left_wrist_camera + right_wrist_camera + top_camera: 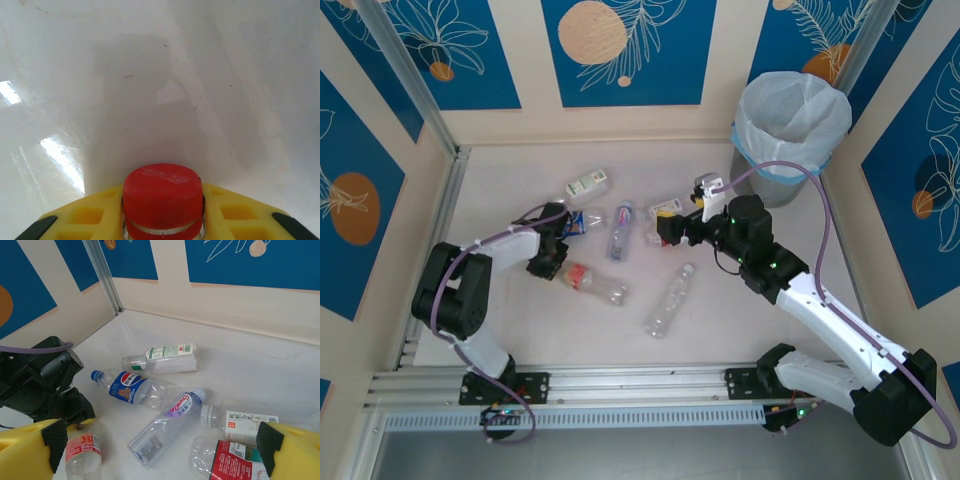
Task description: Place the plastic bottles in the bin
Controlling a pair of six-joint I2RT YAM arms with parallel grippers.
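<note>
The bin (pixel 790 118) stands at the far right corner of the table (pixel 580 340), lined with a bag. We make out no bottle inside it, though its depth is hidden from us. The plastic bottles lie loose between the two arms, well apart from the bin, and we count at least seven. The green-white label bottle (pixel 588 183) is farthest back, with the blue-capped Pepsi bottle (pixel 131 387) just in front of it and the purple-label bottle (pixel 170 422) beside that. The white-label bottle (pixel 240 421) and the red-and-teal label bottle (pixel 225 462) are closest under the right gripper (pixel 162 450). A bare clear bottle (pixel 670 300) lies nearer the arm bases. The right gripper's fingers are spread wide with nothing between them, high over the cluster. The left gripper (pixel 162 217) has its yellow fingers tight on either side of the neck of the red-capped bottle (pixel 162 192), which we read as a grip. That bottle sits by the left arm, its red label showing. We cannot tell whether it is off the table. Our judgement is that the task is barely begun: one bottle is in hand, none is seen delivered, and all of them have yet to cross to the bin. The carry from the left looks long, since the bin is on the right side.
</note>
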